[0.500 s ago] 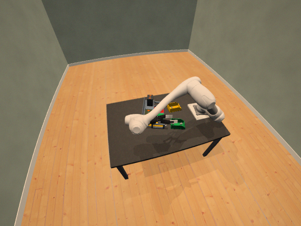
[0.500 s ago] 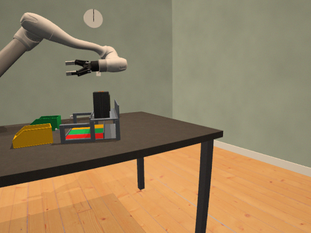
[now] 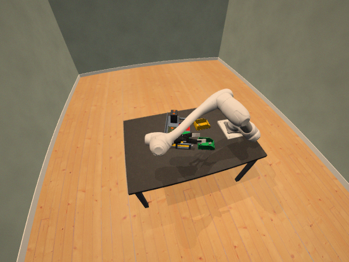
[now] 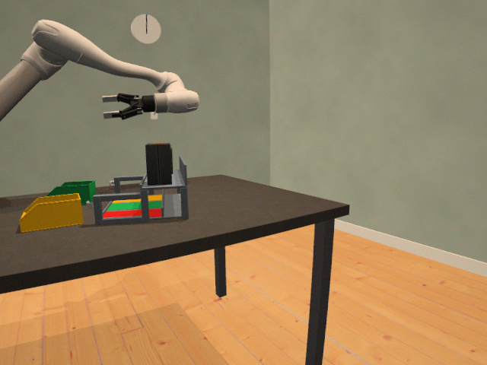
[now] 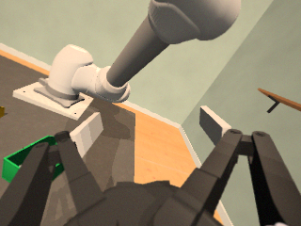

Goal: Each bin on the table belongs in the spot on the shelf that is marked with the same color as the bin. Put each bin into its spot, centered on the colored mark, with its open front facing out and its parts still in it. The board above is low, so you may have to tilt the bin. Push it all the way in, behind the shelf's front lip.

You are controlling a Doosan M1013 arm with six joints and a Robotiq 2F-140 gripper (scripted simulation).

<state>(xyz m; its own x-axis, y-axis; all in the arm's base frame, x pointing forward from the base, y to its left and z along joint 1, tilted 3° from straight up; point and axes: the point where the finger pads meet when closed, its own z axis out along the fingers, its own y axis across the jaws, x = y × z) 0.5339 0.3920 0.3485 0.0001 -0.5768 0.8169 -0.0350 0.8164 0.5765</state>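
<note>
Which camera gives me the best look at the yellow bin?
The exterior view: the yellow bin stands there large and unobstructed. The top view shows it whole but small, with parts inside; the wrist view catches only a sliver at the left edge.

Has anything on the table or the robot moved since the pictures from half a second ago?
Nothing has visibly changed. The arm holds the same pose, its fingers are still open with nothing between them, and the yellow bin and green bin remain on the table beside the shelf.
</note>
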